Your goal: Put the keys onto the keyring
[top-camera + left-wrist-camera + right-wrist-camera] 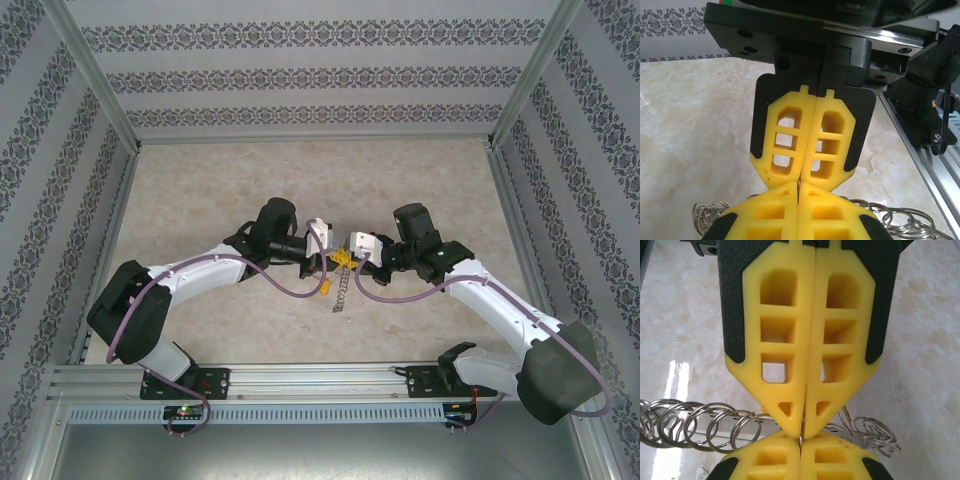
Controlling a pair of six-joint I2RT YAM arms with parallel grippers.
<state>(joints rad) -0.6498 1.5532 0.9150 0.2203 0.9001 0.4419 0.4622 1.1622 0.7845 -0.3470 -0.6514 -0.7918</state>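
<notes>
The left gripper (803,429) is pinched fully shut, yellow pads pressed flat together; whether it nips anything cannot be told. Tip to tip against it, the right gripper (800,177) is likewise closed, with a sliver of silver wire caught in its seam, so it grips the keyring (700,427). The keyring's coiled links spread out to both sides of the meeting tips, and from above a short chain of them trails down toward the arm bases over the middle of the pale marbled counter (200,190).
</notes>
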